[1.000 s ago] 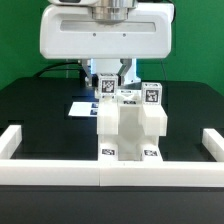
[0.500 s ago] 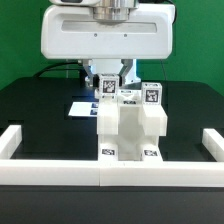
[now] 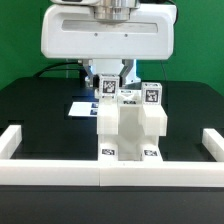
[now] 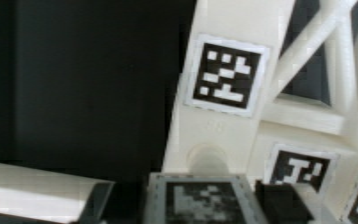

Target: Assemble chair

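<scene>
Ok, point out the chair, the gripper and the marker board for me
chair (image 3: pixel 130 128), exterior view, front face of the white blocky assembly.
gripper (image 3: pixel 112 80), exterior view, between its dark fingertips, closed on an upright part of the chair.
marker board (image 3: pixel 82 108), exterior view, flat white sheet behind the chair.

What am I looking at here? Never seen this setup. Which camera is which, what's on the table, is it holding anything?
It is one robot arm with a two-finger gripper, putting together a small white plastic chair.

One picture comes from a camera off the arm, looking at the black table. The other comes from a camera on the wrist, so it shows the chair part from very close.

On the table: the partly built chair, blocky white parts bearing black-and-white square tags. White border rails frame the work area, and a flat marker board lies behind the chair.

The gripper reaches down behind the chair and is shut. It seems to be closed on a chair part, but the pictures do not show that grip clearly.
</scene>
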Robot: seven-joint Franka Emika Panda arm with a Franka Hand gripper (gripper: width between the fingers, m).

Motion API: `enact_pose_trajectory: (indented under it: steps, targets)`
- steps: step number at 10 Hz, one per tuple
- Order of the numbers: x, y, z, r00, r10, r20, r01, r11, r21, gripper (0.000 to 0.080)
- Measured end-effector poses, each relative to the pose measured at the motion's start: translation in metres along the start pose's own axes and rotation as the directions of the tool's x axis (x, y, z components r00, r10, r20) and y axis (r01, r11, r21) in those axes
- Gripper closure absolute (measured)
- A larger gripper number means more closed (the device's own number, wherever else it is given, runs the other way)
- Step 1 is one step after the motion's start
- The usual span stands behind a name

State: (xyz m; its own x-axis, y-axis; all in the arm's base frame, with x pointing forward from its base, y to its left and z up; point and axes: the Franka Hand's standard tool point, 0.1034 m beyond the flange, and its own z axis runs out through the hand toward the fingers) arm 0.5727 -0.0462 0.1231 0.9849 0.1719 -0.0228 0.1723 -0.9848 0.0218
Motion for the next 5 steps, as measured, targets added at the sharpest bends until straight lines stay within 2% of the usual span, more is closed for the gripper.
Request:
enact_pose_trajectory:
  steps: [5]
  targets:
    - [-0.0034,0.0004,0.0004,1.0,0.009,-0.022,-0.009,1.0,-0.006,0.0512]
